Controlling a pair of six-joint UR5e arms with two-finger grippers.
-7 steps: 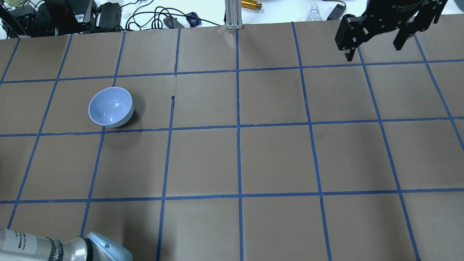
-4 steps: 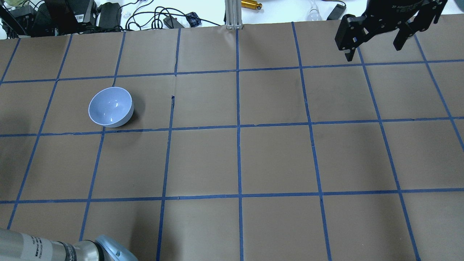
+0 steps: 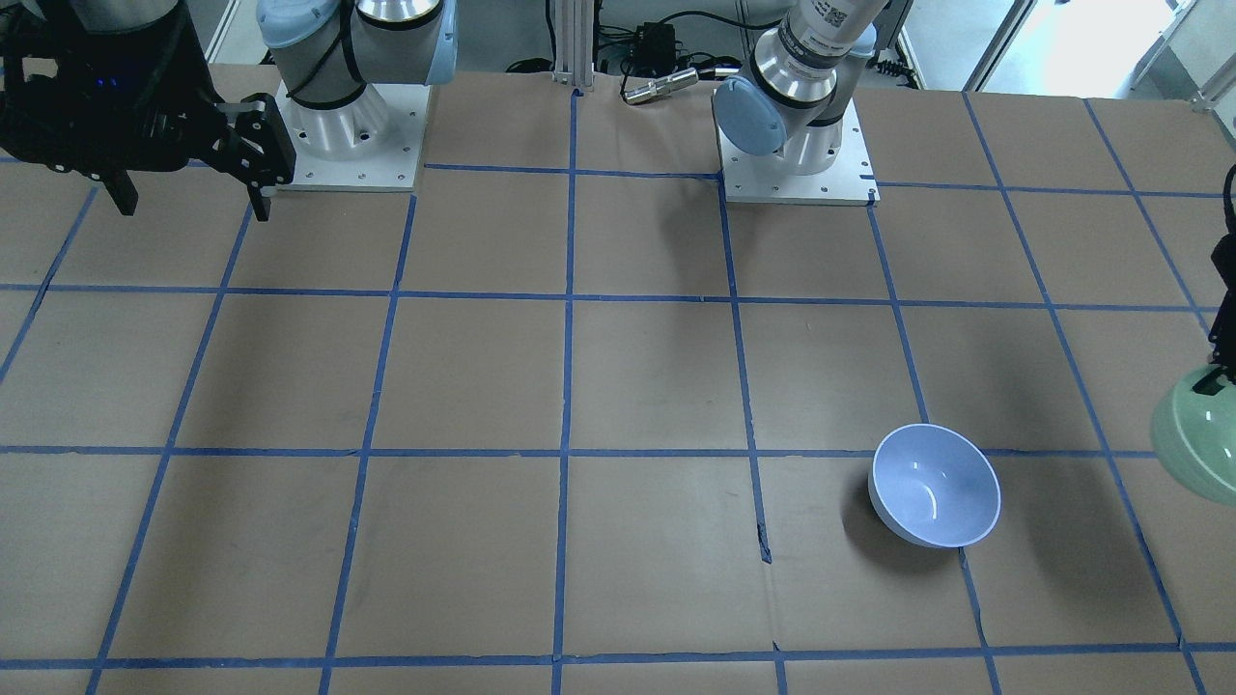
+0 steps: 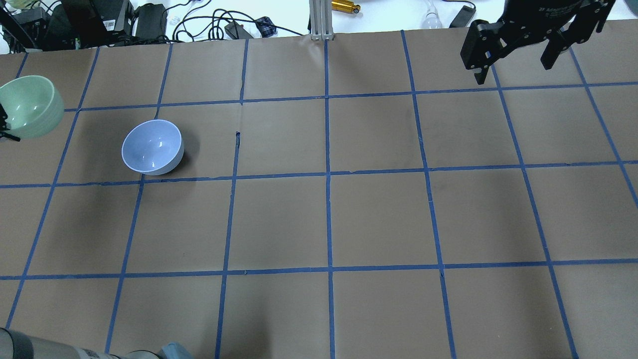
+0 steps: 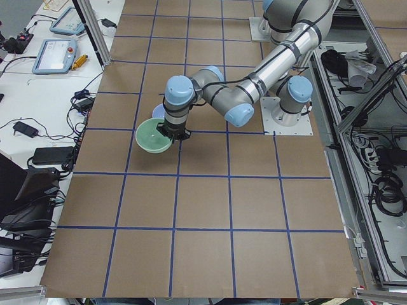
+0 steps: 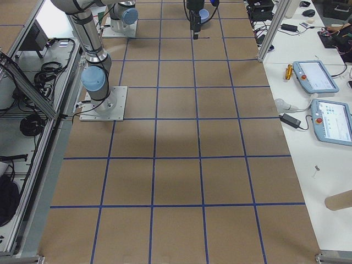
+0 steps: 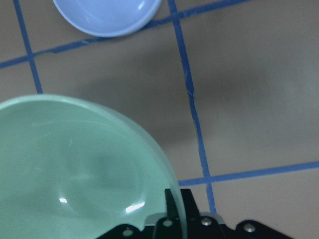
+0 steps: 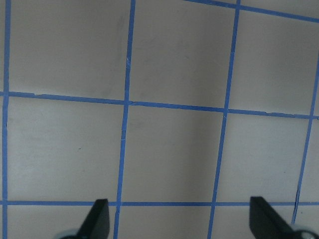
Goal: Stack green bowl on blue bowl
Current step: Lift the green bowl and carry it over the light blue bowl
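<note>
The table [image 4: 379, 219] looks much as it did a second ago, except at its left edge. There the left arm [image 5: 254, 89] has swung in from outside the overhead view, and the green bowl [image 4: 27, 104] has come in with it. A second ago that view showed only the blue bowl [image 4: 152, 147]. The blue bowl hasn't budged and sits open side up on a grid line. The green bowl is near it but clear of it, upright, and from the shadow beneath it I'd say it is off the table. The left gripper [image 7: 172, 209] is clamped on its near rim, one finger showing against the wall. So the pick-up looks done and the carry is on. What's left is to centre it over the blue bowl and lower it. The right gripper [image 4: 514, 69] hangs at the far corner, jaws spread and empty, just as before.
</note>
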